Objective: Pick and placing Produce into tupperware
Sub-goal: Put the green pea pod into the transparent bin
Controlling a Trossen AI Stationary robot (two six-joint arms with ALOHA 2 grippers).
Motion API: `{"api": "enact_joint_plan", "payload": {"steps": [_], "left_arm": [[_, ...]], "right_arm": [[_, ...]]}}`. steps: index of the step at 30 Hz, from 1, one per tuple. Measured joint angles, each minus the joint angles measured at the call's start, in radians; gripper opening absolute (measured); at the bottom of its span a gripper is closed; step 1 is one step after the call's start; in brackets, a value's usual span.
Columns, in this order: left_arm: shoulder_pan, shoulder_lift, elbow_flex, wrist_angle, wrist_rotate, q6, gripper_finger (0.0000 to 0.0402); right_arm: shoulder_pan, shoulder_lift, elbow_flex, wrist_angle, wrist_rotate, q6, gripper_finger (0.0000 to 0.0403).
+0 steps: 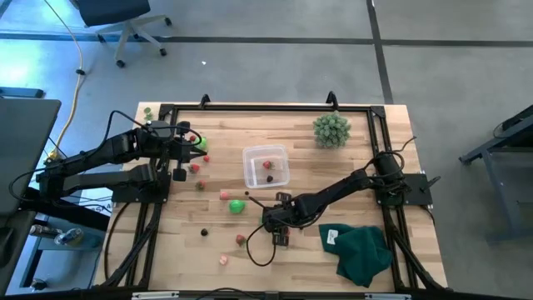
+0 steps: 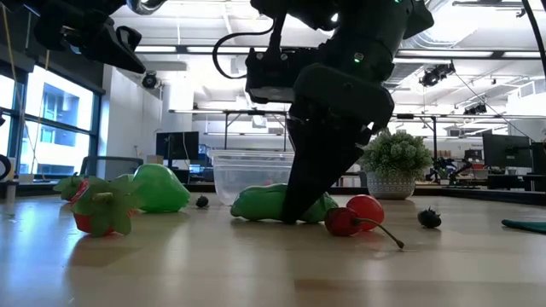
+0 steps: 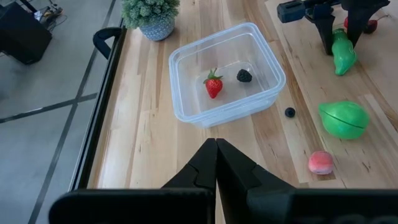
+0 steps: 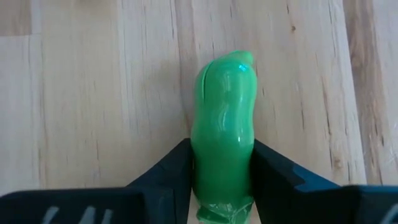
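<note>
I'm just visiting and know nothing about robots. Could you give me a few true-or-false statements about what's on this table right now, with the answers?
1. The tupperware holds a strawberry and a dark berry. True.
2. The right claw has its fingers on either side of a green elongated piece. True.
3. The left claw is wide open. False: its fingers are shut together, holding nothing.
4. The bushy ball sits inside the tupperware. False: it stands apart, near the table's far edge.
5. The dark green cloth covers the tupperware. False: it lies near the table's right front corner.
</note>
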Motion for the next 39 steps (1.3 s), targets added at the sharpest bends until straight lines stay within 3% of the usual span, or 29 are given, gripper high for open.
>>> {"api": "enact_joint_plan", "payload": {"steps": [9, 18, 26, 31, 37, 39], "left_arm": [[0.000, 0.000, 0.000, 0.000, 0.000, 0.000, 0.0001], [0.000, 0.000, 0.000, 0.000, 0.000, 0.000, 0.0001], [0.000, 0.000, 0.000, 0.000, 0.000, 0.000, 0.0001], [0.000, 0.000, 0.000, 0.000, 0.000, 0.000, 0.0001], [0.000, 0.000, 0.000, 0.000, 0.000, 0.000, 0.0001], [0.000, 0.000, 0.000, 0.000, 0.000, 0.000, 0.0001]], "right_arm": [[0.000, -0.003, 0.025, -0.046, 0.021, -0.009, 0.0114], [0.000, -0.004, 0.156, -0.192, 0.086, -0.037, 0.0114], [-0.021, -0.005, 0.340, -0.423, 0.211, -0.092, 0.0114], [-0.070, -0.006, 0.461, -0.526, 0.285, -0.150, 0.0114], [-0.173, -0.008, 0.579, -0.619, 0.277, -0.228, 0.0114], [-0.222, -0.008, 0.594, -0.638, 0.232, -0.243, 0.0114]]}}
